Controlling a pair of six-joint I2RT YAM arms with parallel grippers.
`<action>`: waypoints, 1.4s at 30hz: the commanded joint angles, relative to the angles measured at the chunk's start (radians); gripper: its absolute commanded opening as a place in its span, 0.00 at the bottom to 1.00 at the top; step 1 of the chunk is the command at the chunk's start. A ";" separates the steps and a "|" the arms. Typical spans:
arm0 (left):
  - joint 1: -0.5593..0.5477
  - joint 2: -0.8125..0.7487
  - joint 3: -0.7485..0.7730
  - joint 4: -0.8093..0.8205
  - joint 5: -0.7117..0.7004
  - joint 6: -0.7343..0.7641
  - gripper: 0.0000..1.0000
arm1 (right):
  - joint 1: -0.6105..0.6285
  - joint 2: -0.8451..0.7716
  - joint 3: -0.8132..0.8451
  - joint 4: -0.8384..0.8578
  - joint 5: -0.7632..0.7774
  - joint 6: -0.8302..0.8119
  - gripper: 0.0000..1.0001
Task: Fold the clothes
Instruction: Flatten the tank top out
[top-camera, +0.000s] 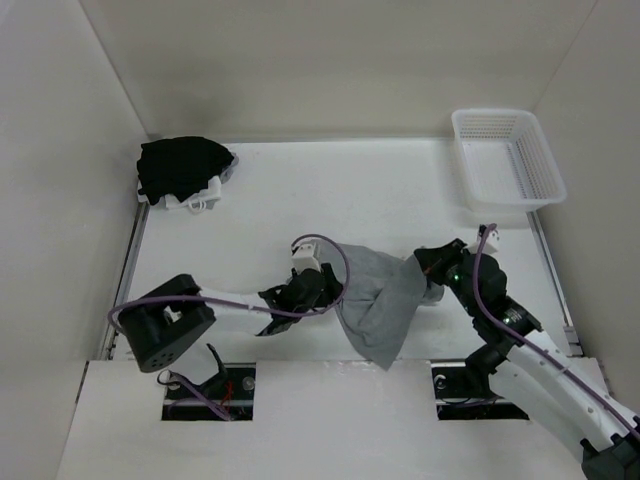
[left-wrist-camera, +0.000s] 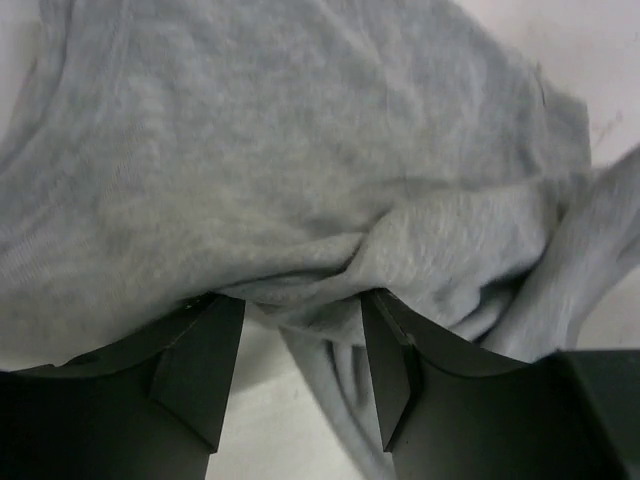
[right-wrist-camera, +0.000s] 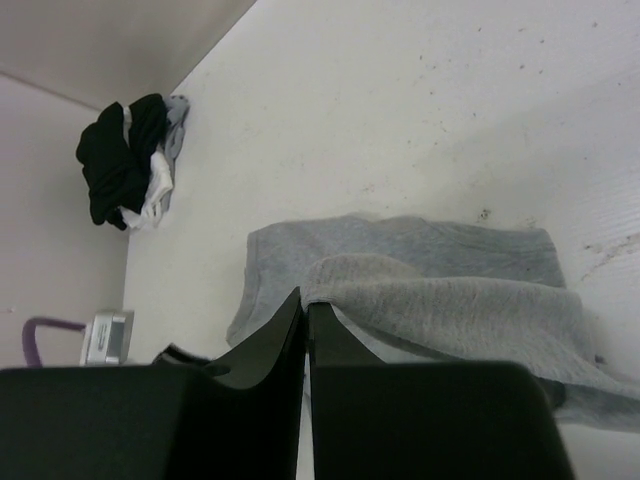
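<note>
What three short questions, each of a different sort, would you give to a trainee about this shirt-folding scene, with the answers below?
1. True or false: the left gripper has its jaws open, right at a bunched edge of the grey T-shirt.
2. Choose one: the white basket stands at A) the far right corner of the table, B) the far left corner, C) between the two arms.
3. Short answer: which arm's gripper has its fingers pressed together?

Key
1. True.
2. A.
3. The right gripper.
</note>
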 joint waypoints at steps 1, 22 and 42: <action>0.080 0.086 0.069 0.117 0.020 0.014 0.39 | 0.020 0.027 -0.023 0.105 -0.026 -0.001 0.05; 0.514 -0.209 -0.014 -0.044 -0.008 0.172 0.32 | 0.086 0.277 -0.071 0.326 -0.097 0.016 0.04; 0.528 -0.073 -0.039 -0.072 0.162 0.136 0.31 | 0.098 0.294 -0.111 0.397 -0.098 0.027 0.04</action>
